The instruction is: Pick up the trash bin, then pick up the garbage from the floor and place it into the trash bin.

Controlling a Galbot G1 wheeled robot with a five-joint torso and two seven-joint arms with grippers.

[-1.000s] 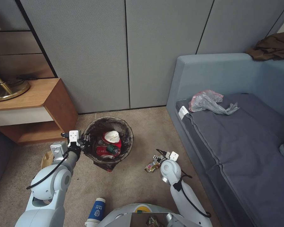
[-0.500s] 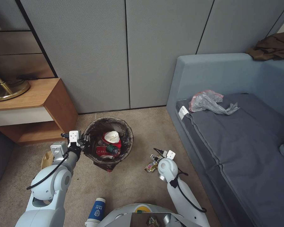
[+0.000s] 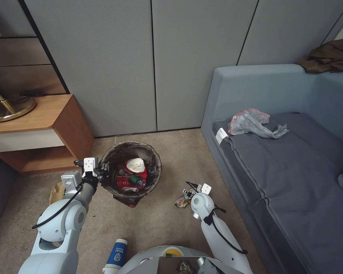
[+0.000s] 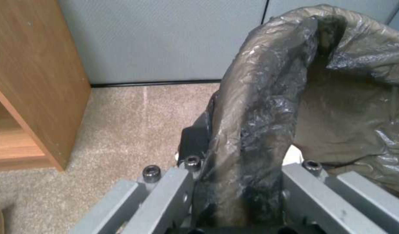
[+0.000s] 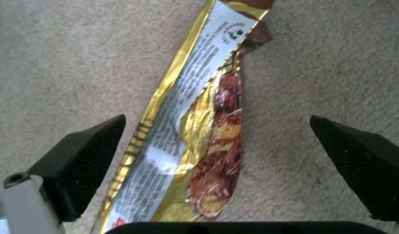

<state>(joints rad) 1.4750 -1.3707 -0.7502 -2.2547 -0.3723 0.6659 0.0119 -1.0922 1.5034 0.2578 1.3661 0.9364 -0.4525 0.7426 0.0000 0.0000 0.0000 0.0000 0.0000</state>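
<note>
The trash bin [image 3: 130, 144], lined with a dark bag, stands on the carpet floor [image 3: 175, 152]. A crushed red-white cup [image 3: 135, 166] and a green-label bottle [image 3: 136, 180] lie inside it. My left gripper [image 3: 103, 173] is shut on the bin's left rim; the left wrist view shows the bag-covered rim [image 4: 256, 107] clamped in the left gripper [image 4: 238, 185]. My right gripper [image 3: 188, 191] hangs open just over a shiny gold-brown wrapper [image 3: 181, 201]. In the right wrist view the wrapper [image 5: 195, 130] lies on the carpet between the spread fingers [image 5: 87, 146] of the right gripper [image 5: 217, 146].
A blue-white cup [image 3: 117, 254] lies on the carpet near my base, and brown paper [image 3: 56, 192] lies left of my left arm. A wooden side table [image 3: 34, 129] stands at the left, a grey sofa [image 3: 286, 163] at the right, and a panel wall behind.
My right gripper has moved down a little, closer over the wrapper. The left gripper and the bin have not moved.
</note>
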